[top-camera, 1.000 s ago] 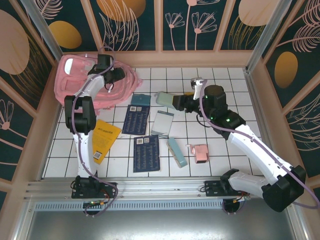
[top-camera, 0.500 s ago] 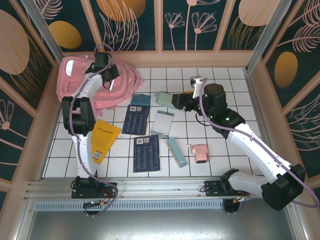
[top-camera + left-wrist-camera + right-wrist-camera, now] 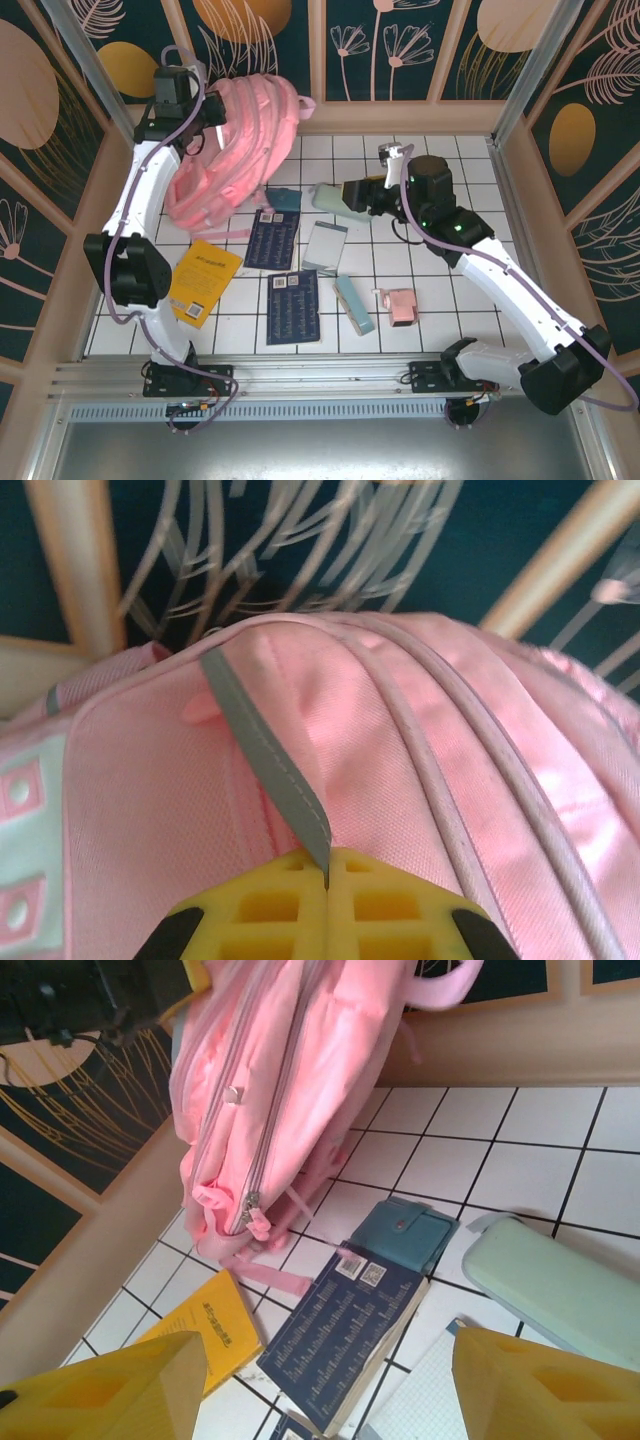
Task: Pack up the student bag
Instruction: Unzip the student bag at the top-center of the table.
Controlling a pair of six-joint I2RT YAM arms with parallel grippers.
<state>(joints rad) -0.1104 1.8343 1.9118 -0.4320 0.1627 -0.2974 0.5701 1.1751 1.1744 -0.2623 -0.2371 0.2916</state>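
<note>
Against the wall, left tool clamps student bag by half-hidden loop; right tool apart.

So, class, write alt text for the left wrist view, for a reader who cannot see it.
The yellow left tool is shut on a grey strap of the pink student bag, seen close up. Behind the bag stand a dark patterned wall and pale wooden posts.

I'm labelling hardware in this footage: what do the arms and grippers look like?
The left arm and right arm have white links, black joints and a purple cable alongside. The left gripper and right gripper have yellow, pocketed fingers.
</note>
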